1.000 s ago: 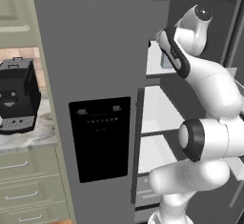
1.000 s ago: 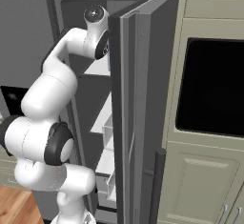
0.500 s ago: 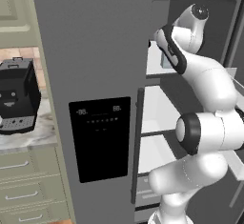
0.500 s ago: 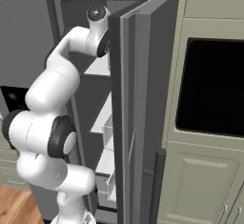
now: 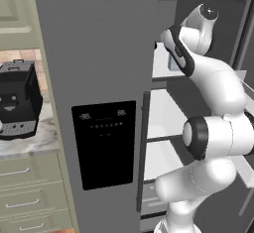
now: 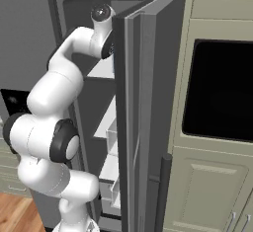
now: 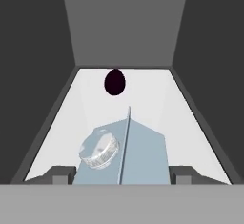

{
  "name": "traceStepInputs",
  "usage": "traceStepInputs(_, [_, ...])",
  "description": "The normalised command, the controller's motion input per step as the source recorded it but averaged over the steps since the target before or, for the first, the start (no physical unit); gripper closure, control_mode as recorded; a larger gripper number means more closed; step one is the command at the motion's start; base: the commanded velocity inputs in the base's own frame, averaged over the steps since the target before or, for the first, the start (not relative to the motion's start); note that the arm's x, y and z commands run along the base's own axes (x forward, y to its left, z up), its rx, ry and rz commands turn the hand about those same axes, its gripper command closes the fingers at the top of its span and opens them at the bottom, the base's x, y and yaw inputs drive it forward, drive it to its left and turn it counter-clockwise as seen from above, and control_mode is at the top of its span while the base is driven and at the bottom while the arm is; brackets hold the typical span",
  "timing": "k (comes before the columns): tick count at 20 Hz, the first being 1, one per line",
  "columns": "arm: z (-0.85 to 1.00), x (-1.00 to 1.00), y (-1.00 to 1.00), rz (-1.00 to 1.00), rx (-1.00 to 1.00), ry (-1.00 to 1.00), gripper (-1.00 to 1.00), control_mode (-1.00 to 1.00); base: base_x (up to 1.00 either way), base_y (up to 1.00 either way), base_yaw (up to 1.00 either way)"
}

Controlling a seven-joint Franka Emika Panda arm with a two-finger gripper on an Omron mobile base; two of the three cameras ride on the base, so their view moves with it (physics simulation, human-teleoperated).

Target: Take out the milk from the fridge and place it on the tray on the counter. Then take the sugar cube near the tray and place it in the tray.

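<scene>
The fridge [image 5: 104, 53] stood with its right door [image 6: 148, 102] swung wide, evidently so that the arm could reach the top white shelf [image 7: 143, 94]; the arm ran up from the base and bent in at that shelf, its hand deep inside the compartment. In the hand view the milk [image 7: 126, 154] sat upright on the shelf, its ridged roof seam running toward twelve o'clock and its clear cap [image 7: 98, 150] at about nine o'clock of the seam; a dark oval object [image 7: 114, 82], too indistinct to name, lay beyond it at twelve o'clock near the back wall. The gripper [image 7: 124, 175] straddled the carton, one finger tip [image 7: 61, 174] at nine o'clock and the other at three o'clock, each right at a carton side; whether the pads pressed the carton or merely flanked it could not be told. The approach, slanting down onto the carton from the front and above, suited a side grasp, in my judgement. A black coffee machine [image 5: 19, 100] stood on the counter [image 5: 30, 143] at nine o'clock of the fridge. The black display panel [image 5: 104, 143] carried pale characters too small to read; no brand or label was legible on the carton.
</scene>
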Motion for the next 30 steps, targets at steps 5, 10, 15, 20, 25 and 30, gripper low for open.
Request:
traceStepInputs(5, [0.02, -0.73, 0.00, -0.02, 0.00, -0.08, 1.00, -1.00, 0.00, 0.00, 0.00])
traceStepInputs(10, [0.25, -1.00, 0.00, -0.01, 0.02, -0.03, 1.00, -1.00, 0.00, 0.00, 0.00])
traceStepInputs(15, [0.47, -1.00, 0.07, 0.00, 0.00, 0.02, 1.00, -1.00, 0.00, 0.00, 0.00])
traceStepInputs(20, [0.10, -1.00, 0.14, 0.00, 0.00, 0.06, 1.00, -1.00, 0.00, 0.00, 0.00])
traceStepInputs(25, [-0.22, -0.95, 0.41, 0.00, 0.01, 0.00, 1.00, -1.00, 0.00, 0.00, 0.00])
traceStepInputs(30, [-0.54, -0.78, 0.31, 0.00, 0.01, 0.00, 1.00, -1.00, 0.00, 0.00, 0.00])
